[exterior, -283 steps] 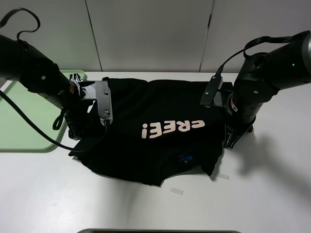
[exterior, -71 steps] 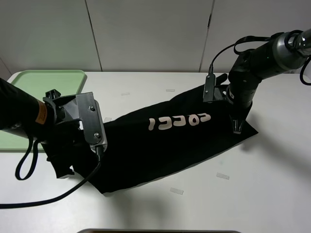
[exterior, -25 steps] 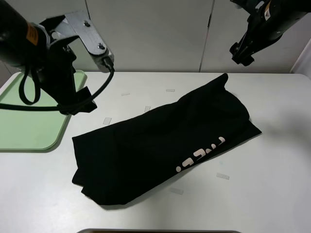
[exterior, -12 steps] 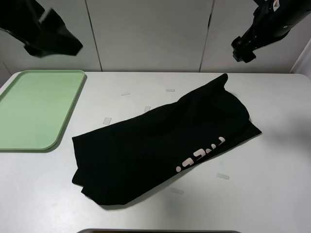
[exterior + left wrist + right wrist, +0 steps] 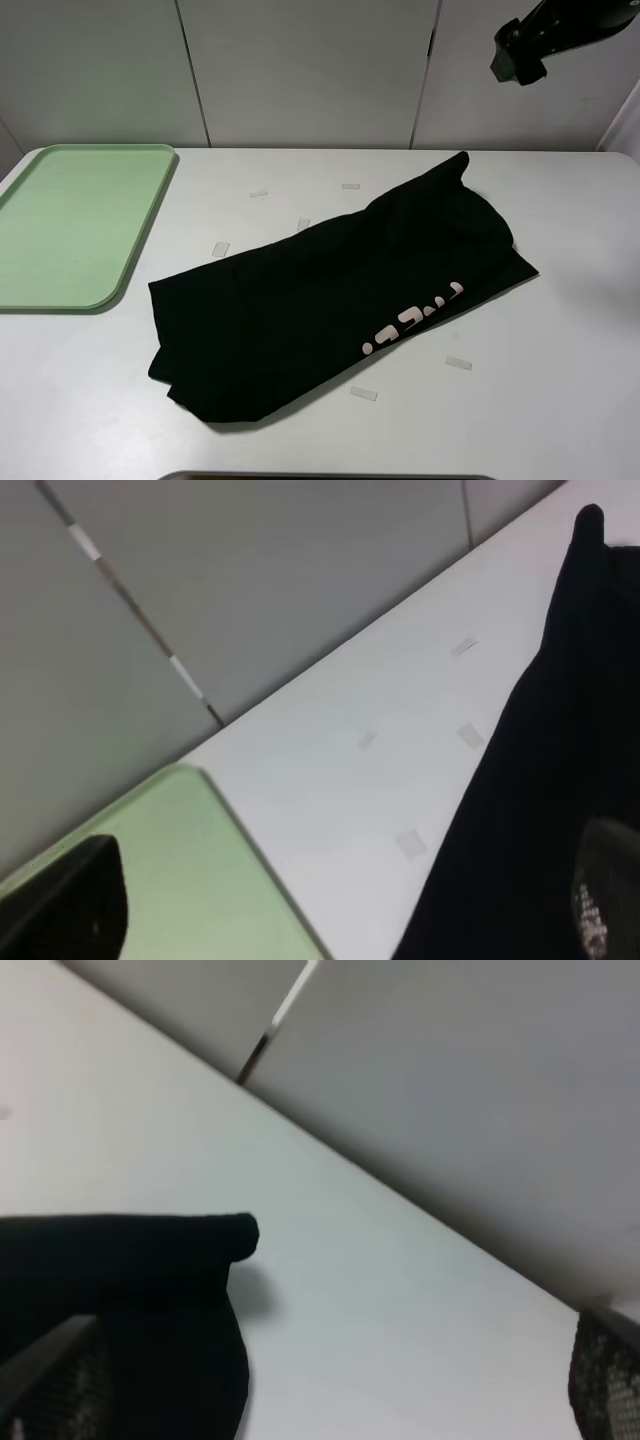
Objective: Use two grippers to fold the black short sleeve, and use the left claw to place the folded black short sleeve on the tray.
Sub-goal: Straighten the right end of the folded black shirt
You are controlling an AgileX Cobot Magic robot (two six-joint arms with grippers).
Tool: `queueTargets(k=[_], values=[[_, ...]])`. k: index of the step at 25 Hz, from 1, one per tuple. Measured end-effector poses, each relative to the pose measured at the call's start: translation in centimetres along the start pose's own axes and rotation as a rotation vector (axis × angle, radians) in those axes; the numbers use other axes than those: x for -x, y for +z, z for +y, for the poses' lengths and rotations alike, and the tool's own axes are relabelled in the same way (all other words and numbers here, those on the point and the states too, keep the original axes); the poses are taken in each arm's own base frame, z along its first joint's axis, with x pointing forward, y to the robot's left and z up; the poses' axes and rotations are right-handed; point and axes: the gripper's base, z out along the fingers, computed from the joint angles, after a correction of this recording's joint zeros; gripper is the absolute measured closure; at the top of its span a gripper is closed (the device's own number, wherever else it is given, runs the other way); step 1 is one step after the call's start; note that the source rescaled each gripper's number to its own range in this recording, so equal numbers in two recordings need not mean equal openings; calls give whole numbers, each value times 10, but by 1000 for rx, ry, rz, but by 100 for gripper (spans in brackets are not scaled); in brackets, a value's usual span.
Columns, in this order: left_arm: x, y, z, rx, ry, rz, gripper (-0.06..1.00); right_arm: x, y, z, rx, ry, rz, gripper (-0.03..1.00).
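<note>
The black short sleeve (image 5: 340, 295) lies on the white table as a long folded band, running diagonally from front left to back right. Its pale lettering (image 5: 412, 320) shows along the front edge. Neither gripper touches it. The pale green tray (image 5: 70, 225) rests at the left with nothing on it. My right gripper (image 5: 520, 55) hangs high above the table's back right corner. In the right wrist view its fingertips (image 5: 45, 1380) stand wide apart, open over the shirt's corner (image 5: 130, 1260). The left claw (image 5: 340, 910) is out of the exterior view; its fingertips (image 5: 70, 900) are spread open above tray (image 5: 180, 880) and shirt (image 5: 560, 730).
Small pale tape strips lie scattered on the table (image 5: 560, 400), such as one by the shirt's front edge (image 5: 364, 394), one right of the lettering (image 5: 458, 363) and one behind the shirt (image 5: 221, 248). Grey wall panels (image 5: 300, 70) close off the back.
The left arm has risen out of the exterior view. The right gripper has lifted higher and further right. The shirt has stayed still.
</note>
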Motion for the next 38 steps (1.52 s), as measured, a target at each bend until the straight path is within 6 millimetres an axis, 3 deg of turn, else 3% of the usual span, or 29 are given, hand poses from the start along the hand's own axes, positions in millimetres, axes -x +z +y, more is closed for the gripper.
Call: queueTargets(k=[8, 15, 20, 26, 33, 38], values=[[-48, -61, -3, -44, -82, -168, 7, 9, -43, -10, -11, 71, -133, -3], [-104, -76, -19, -105, -133, -337, 7, 10, -65, -14, -16, 107, -194, -3], [-134, -58, -32, -150, -147, -299, 7, 11, -77, -17, -23, 119, -224, -3], [-148, -37, -40, -178, -135, -179, 7, 8, -79, -16, -15, 127, -202, -3], [-178, -5, -52, -209, -138, 53, 7, 6, -78, -14, 11, 152, -180, -3], [-184, 0, -54, -213, -152, 100, 7, 5, -78, -11, 48, 189, -158, -3]])
